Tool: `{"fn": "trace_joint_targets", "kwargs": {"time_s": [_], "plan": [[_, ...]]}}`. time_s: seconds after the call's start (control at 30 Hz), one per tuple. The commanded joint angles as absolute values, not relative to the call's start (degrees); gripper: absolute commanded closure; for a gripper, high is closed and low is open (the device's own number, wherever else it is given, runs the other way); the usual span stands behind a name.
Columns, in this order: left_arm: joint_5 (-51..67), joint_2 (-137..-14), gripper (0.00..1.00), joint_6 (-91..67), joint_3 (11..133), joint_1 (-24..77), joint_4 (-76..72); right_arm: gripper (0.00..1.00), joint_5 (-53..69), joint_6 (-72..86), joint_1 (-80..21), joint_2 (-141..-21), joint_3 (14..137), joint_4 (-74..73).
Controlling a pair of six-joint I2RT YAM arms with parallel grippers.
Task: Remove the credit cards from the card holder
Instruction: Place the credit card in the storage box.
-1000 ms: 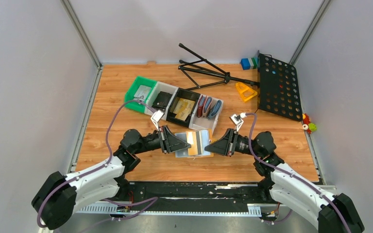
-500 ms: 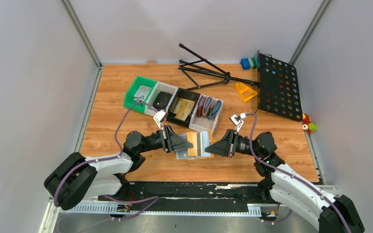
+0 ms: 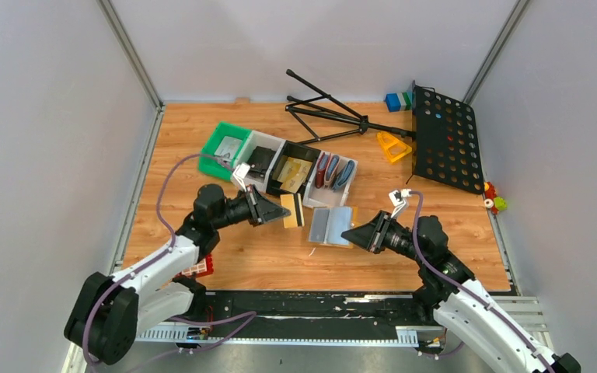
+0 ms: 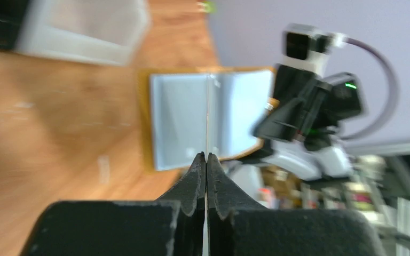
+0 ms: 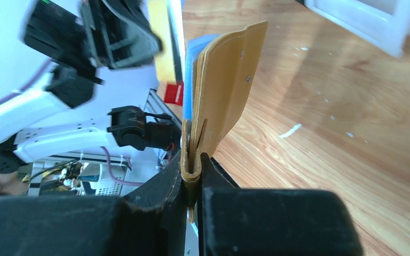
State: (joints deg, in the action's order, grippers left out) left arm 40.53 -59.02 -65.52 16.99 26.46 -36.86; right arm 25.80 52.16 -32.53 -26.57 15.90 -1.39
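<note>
A gold-tan credit card with a dark stripe is pinched in my left gripper, which is shut on it just left of the card holder. In the left wrist view the card shows only as a thin edge running out from the gripper. The mustard card holder hangs open above the table, its pale grey-blue lining facing the left arm. My right gripper is shut on the holder's right edge. In the right wrist view the holder rises from that gripper.
Behind the grippers stands a row of bins: a green one, a white one with a black wallet, a black one with gold cards, and a white one with red and blue wallets. A black tripod and a perforated stand lie at the back right.
The left gripper has drawn the card out of the holder and pulled back to the left. The right gripper has shifted slightly right and down with the open holder.
</note>
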Motion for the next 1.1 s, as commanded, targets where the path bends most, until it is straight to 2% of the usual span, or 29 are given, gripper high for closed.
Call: {"fn": "trace_joint_targets", "kwargs": {"time_s": [0.0, 0.07, 0.37, 0.73, 1.07], "plan": [[25.31, -56.55, 1.00, -38.47, 32.13, 24.79, 6.43, 1.00, 22.78, 50.86, -32.43, -26.50, 14.30, -3.92], [18.94, -58.73, 1.00, -34.11, 36.66, 24.79, 11.61, 1.00, 23.59, 51.16, -32.43, -27.26, 13.63, -2.85], [12.61, -77.92, 1.00, -23.06, 53.97, 25.32, 15.44, 1.00, 27.05, 44.66, -32.43, -27.66, 16.63, -6.37], [10.40, -96.48, 1.00, -16.03, 71.91, 27.64, 20.76, 1.00, 27.91, 46.58, -32.42, -28.06, 14.31, -3.95], [11.39, -105.54, 1.00, -14.89, 81.43, 27.99, 22.57, 1.00, 26.83, 47.24, -32.42, -30.38, 13.62, -0.49]]}}
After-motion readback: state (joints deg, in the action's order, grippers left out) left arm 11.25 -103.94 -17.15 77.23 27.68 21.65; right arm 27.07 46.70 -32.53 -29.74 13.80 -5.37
